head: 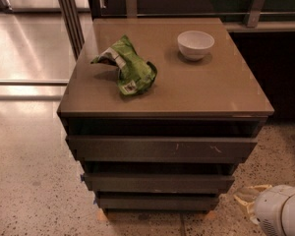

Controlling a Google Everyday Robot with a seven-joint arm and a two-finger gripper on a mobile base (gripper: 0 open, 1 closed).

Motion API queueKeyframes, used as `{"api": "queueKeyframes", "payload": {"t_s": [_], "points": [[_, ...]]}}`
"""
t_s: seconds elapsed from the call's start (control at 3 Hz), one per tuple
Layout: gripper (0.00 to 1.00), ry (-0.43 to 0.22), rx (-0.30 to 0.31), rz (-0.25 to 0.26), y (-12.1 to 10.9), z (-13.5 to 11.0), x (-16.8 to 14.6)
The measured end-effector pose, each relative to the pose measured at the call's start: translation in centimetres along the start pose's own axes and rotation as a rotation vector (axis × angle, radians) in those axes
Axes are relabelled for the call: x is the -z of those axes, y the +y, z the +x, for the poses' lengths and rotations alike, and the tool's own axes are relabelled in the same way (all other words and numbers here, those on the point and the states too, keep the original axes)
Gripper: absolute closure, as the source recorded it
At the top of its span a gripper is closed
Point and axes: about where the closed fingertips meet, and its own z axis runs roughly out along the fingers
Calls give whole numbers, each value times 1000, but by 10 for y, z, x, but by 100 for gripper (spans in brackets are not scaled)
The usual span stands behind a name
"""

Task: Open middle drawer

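The middle drawer [157,182] is a dark grey-brown flat front, second of three in a low cabinet, and looks partly open, with a dark gap above its front. The wider top front [162,148], with pale scratches, is above it and the narrow bottom front [157,202] is below. My gripper [247,197] is at the bottom right, low near the floor, to the right of the bottom and middle fronts and apart from them. The white round arm body [281,213] sits behind it.
On the cabinet top [221,90] lie a crumpled green chip bag [129,69] and a white bowl [195,44]. A dark counter with metal posts [258,4] stands behind and to the right. Speckled floor [29,181] lies to the left.
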Motion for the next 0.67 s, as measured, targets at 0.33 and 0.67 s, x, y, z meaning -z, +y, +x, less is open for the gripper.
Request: {"api": "queueKeyframes", "payload": {"t_s": [0.33, 0.67], "points": [[100, -37, -7, -5, -5, 3, -13], [100, -75, -14, -9, -10, 5, -26]]}}
